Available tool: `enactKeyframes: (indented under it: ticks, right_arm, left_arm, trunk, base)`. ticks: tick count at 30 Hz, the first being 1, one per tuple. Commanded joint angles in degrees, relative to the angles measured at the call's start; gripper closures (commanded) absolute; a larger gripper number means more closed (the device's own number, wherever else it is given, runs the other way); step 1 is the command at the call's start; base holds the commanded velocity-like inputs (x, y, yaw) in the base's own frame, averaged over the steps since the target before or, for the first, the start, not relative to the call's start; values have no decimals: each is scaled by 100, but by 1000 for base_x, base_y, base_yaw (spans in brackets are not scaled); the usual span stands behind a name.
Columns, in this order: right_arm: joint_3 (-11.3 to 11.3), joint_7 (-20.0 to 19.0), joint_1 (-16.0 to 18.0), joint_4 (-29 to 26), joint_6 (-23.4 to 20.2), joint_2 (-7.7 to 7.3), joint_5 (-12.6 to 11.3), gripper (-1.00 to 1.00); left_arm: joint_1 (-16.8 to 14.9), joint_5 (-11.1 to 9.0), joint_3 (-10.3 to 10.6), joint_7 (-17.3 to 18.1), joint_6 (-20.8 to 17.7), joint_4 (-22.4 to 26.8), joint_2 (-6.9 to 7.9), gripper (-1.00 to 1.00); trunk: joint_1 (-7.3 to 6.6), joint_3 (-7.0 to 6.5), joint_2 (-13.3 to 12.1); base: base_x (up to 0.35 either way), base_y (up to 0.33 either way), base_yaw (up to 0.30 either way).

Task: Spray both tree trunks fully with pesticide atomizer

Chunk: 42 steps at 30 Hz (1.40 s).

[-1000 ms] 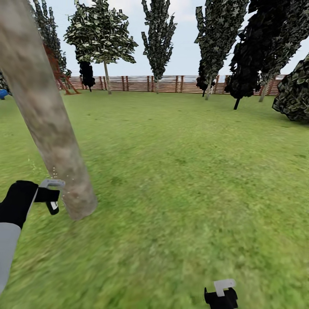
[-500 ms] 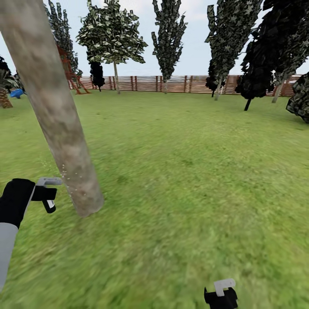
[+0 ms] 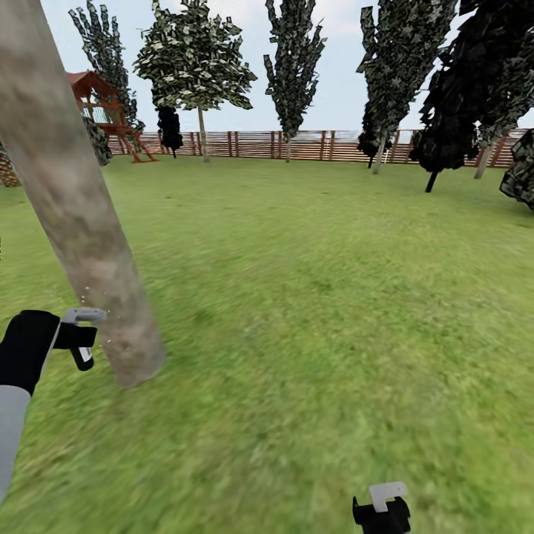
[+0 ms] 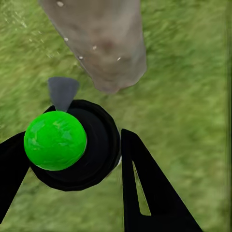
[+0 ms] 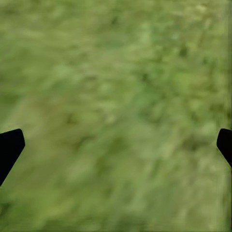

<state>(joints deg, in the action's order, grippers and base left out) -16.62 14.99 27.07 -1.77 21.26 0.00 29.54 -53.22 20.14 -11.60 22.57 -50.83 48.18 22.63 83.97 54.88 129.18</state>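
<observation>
A thick mottled grey-brown tree trunk [image 3: 74, 200] leans across the left of the head view and meets the lawn [image 3: 334, 297] just right of my left gripper [image 3: 83, 341]. The left wrist view has that gripper [image 4: 72, 164] shut on the pesticide atomizer [image 4: 55, 140], a black body with a bright green round top. Its grey nozzle points at the trunk's base [image 4: 104, 38]. Small white droplets hang against the bark. My right gripper [image 3: 382, 508] hovers low over bare grass, and its dark fingertips [image 5: 9, 147] stand wide apart with nothing between them.
A brown slatted fence [image 3: 297, 144] closes the far side of the lawn. A red play structure [image 3: 104, 111] stands at the back left. Leafy trees [image 3: 194, 63] line the fence, and dark ones [image 3: 460, 96] crowd the right.
The whole view has shifted, so the camera has moved: the trunk now sits further left and the play structure shows. My grippers keep their places in the picture.
</observation>
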Motion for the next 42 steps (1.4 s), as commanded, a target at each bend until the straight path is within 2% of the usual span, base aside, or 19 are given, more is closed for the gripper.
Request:
enactKeyframes:
  ticks: [1, 10, 16, 24, 27, 31, 37, 40, 42]
  right_arm:
    - [-43, 22, 4, 9, 14, 0, 60, -100]
    - [-43, 22, 2, 10, 10, 0, 60, -100]
    - [-43, 22, 3, 10, 10, 0, 60, -100]
    - [-43, 22, 2, 10, 10, 0, 60, -100]
    - [-43, 22, 4, 10, 10, 0, 60, -100]
    - [-43, 22, 5, 10, 10, 0, 60, -100]
    - [-43, 22, 3, 10, 10, 0, 60, -100]
    - [-43, 22, 2, 10, 10, 0, 60, -100]
    - [-43, 22, 2, 10, 10, 0, 60, -100]
  left_arm:
    - [-5, 61, -24, 56, -15, 6, -3, 100]
    - [-4, 60, -71, 58, -15, 22, 9, 100]
    - [-8, 37, -41, 83, -15, -213, -25, 100]
    - [-4, 41, -34, 103, -15, -308, -30, 100]
    - [408, 64, -73, 75, 35, -419, 2, 100]
    - [800, 62, -78, 60, 480, -439, 4, 100]
    - [937, 36, -81, 55, 657, -692, -3, 100]
    - [944, 34, -87, 45, 1093, -1142, -8, 100]
    - [945, 9, -155, -128, 1641, -1578, -11, 100]
  trunk:
    - [1, 5, 2]
    - [1, 5, 2]
    - [1, 5, 2]
    - [1, 5, 2]
    - [1, 5, 2]
    - [1, 5, 2]
    - [1, 5, 2]
    - [1, 5, 2]
    - [1, 5, 2]
  base:
    - [231, -182, 150]
    - [183, -198, 249]
    - [-159, -219, 18]
    - [181, -198, 0]
    - [252, -155, 0]
    - [255, -141, 0]
    - [113, -61, 0]
    - [7, -4, 0]
    - [2, -1, 0]
